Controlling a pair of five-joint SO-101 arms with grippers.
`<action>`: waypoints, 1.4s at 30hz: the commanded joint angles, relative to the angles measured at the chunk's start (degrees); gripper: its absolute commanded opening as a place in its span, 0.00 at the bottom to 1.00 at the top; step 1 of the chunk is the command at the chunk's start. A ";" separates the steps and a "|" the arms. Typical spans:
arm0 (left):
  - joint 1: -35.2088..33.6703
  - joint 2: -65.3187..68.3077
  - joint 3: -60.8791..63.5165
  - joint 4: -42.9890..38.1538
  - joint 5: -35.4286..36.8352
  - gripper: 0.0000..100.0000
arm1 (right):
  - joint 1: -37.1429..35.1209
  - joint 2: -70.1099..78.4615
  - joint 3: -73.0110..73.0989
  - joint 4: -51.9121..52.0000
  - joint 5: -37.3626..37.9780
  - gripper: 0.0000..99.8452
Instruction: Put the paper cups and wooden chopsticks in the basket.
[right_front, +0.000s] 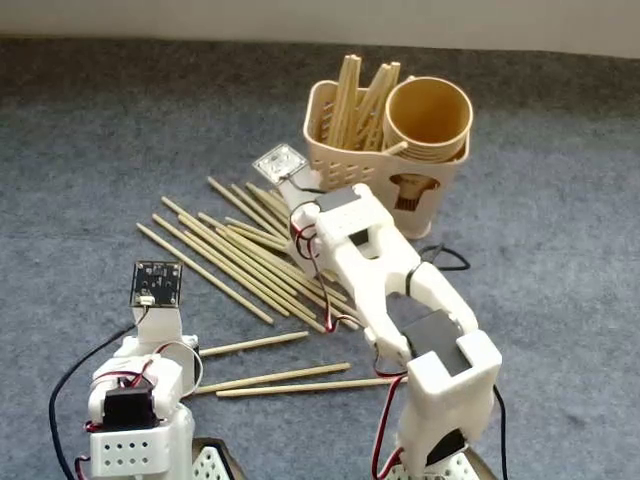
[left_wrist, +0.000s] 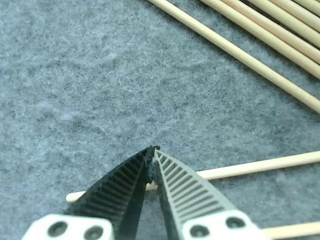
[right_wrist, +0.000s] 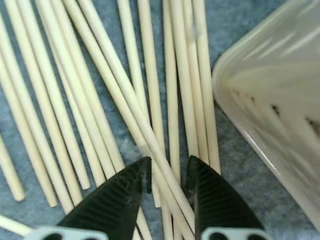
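Note:
A cream basket (right_front: 400, 195) stands at the back right, holding stacked paper cups (right_front: 428, 120) and several upright chopsticks (right_front: 355, 100). Many wooden chopsticks (right_front: 240, 255) lie fanned on the carpet to its left. Three more chopsticks (right_front: 285, 378) lie near the front between the arms. My right gripper (right_wrist: 169, 167) is open low over the pile of chopsticks (right_wrist: 150, 100), its jaws astride one or two sticks, close beside the basket wall (right_wrist: 270, 100). My left gripper (left_wrist: 152, 150) is shut and holds nothing, its tips just above a single chopstick (left_wrist: 260, 165) that passes under the fingers.
Grey carpet (right_front: 120, 130) covers the whole work surface. The right arm (right_front: 400, 290) stretches from the front edge towards the basket, with wires alongside it. The left arm's base (right_front: 135, 420) sits at the front left. More chopsticks (left_wrist: 260, 55) lie beyond the left gripper.

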 joint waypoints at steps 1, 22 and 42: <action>-0.31 0.40 1.19 0.26 -0.35 0.00 | 1.27 -0.92 -2.59 0.13 0.88 0.13; -0.31 0.40 1.19 0.26 -0.35 0.00 | -1.54 -1.10 -2.42 4.09 5.01 0.02; -0.31 0.40 1.19 0.26 -0.35 0.00 | -4.18 -1.27 -2.42 11.82 4.92 0.09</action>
